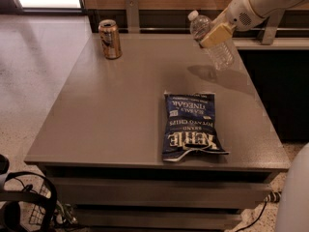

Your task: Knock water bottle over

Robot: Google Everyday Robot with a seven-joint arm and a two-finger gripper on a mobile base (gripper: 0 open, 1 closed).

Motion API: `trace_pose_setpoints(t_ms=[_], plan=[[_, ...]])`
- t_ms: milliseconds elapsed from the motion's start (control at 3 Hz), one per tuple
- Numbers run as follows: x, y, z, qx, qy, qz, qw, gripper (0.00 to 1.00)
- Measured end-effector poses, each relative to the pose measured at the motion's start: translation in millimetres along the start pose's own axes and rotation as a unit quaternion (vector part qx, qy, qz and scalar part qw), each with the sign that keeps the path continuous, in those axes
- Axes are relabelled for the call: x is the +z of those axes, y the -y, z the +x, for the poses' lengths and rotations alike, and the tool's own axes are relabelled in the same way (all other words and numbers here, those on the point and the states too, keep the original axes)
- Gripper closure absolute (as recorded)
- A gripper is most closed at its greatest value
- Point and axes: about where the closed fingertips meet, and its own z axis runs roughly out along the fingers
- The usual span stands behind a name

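Observation:
The water bottle (222, 55) is a clear ribbed bottle with a white cap. It is at the far right of the grey table (116, 110), tilted with its cap leaning left and its base still near the tabletop. My gripper (213, 36) comes in from the upper right on a white arm and holds the bottle up by its middle with its beige fingers. The bottle's shadow falls on the table just below it.
A bronze-and-white drink can (110, 39) stands upright at the far left of the table. A blue Kettle chips bag (189, 124) lies flat at the near right. A metal post (131, 14) stands behind the table. A black wire basket (24, 207) sits on the floor at the lower left.

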Motion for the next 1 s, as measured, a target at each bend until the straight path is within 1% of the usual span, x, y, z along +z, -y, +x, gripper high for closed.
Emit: trace_pose_setpoints(t_ms=[333, 667, 1000], plan=[[29.8, 1.8, 12.0, -0.008, -0.037, 0.006, 0.9993, 1.00], [55.4, 14.8, 25.9, -0.008, -0.066, 0.009, 0.9978, 1.00], [91.6, 29.2, 39.8, 0.003, -0.084, 0.002, 0.9964, 1.00]])
